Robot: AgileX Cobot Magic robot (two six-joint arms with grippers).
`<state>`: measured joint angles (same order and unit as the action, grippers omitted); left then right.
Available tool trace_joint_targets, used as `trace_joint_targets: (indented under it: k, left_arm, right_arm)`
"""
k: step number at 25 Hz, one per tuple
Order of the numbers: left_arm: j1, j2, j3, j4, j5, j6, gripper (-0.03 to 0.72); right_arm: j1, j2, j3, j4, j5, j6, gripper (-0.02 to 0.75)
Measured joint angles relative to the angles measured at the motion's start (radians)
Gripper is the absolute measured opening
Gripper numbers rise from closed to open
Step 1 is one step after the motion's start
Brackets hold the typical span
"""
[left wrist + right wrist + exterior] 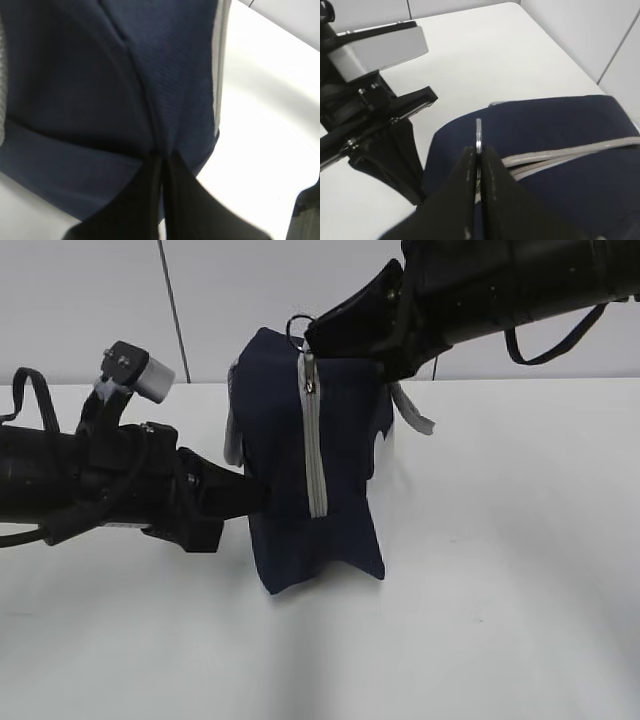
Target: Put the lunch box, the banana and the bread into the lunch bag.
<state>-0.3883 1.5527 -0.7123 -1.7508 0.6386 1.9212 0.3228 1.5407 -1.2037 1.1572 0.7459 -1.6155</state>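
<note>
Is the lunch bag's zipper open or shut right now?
Shut: the zipper runs closed down the lunch bag, and the right gripper pinches its ring pull.

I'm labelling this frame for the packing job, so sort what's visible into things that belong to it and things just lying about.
Belongs to the job:
- lunch bag, zipper closed
- ring pull, pinched by the right gripper
- left gripper, shut on the bag's fabric

Just lying about:
- nothing else shows on the white table; lunch box, banana and bread are not in view
</note>
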Motion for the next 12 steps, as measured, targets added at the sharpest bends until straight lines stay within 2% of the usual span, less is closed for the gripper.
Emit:
trace_joint_targets:
  k: [9, 12]
  left_arm:
    - [0.000, 0.000, 0.047, 0.000, 0.017, 0.000, -0.004]
    - [0.000, 0.000, 0.051, 0.000, 0.023, -0.004, -0.004]
  right_arm:
    - [-0.005, 0.000, -0.009, -0.004, -0.028, 0.008, -0.016]
    - [-0.035, 0.017, -0.026, -0.006, 0.024, 0.012, -0.016]
